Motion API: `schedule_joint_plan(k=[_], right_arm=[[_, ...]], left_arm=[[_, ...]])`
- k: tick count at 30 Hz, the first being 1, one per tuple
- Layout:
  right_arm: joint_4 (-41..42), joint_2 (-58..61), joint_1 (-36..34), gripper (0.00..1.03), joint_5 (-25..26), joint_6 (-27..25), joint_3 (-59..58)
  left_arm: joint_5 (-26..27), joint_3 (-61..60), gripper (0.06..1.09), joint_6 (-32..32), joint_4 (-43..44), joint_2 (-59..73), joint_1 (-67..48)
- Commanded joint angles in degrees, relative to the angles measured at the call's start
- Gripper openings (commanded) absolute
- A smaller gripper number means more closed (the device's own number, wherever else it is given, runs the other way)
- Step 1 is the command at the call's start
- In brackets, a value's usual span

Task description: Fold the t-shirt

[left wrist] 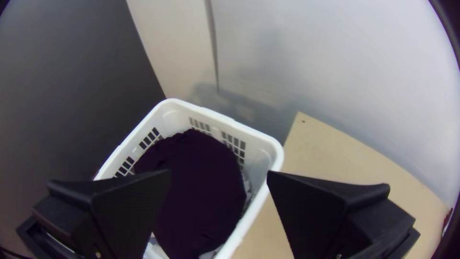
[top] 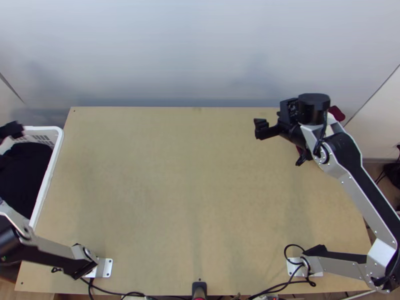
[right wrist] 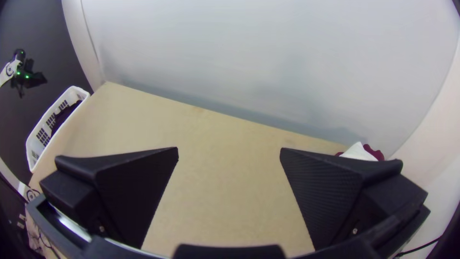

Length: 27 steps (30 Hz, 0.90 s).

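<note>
We judge that we are at the fetching step, ahead of any folding. Our left gripper (left wrist: 218, 173) hangs over the white basket (left wrist: 249, 128), its fingers parted wide with nothing between them. Below it, inside the basket, lies a dark cloth (left wrist: 203, 192), loosely bunched, which we take to be the t-shirt, though its shape does not let us pick out a sleeve or neckline. Paler cloth (left wrist: 157, 249) peeks out beside it.

Our right gripper (right wrist: 229, 149) is also open and empty, held above the table (top: 185, 200), well apart from the basket. Near it, by the far corner on its own arm's side, sit a white cloth (right wrist: 357, 152) and a maroon cloth (right wrist: 373, 152), perhaps pieces set aside.

The next move, as we see it, calls for lowering the left gripper onto the dark cloth, closing on one layer and lifting it clear of the rim toward the right gripper's side. We should watch that the paler cloth does not come up too. Only with the shirt spread between both grippers can we start folding.
</note>
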Motion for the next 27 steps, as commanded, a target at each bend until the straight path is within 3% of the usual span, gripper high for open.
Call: schedule_joint_plan(k=[1, 16, 22, 27], right_arm=[[0.0, -0.2, 1.3, 0.99, 0.1, -0.1, -3.0], [0.1, -2.6, 1.7, 0.99, 0.1, -0.4, -9.5], [-0.1, -2.7, 1.7, 0.99, 0.1, -1.8, -10.9], [-0.1, -2.9, 1.6, 0.99, 0.1, -1.9, -10.8]], left_arm=[[0.3, 10.5, 1.02, 2.5, 0.9, 13.5, 10.4], [-0.6, 37.5, 1.02, 7.2, 0.7, 44.1, 14.3], [-0.9, 38.5, 1.02, 9.2, 3.0, 48.3, 14.3], [-4.6, 38.5, 1.02, 12.0, 6.4, 52.0, 14.7]])
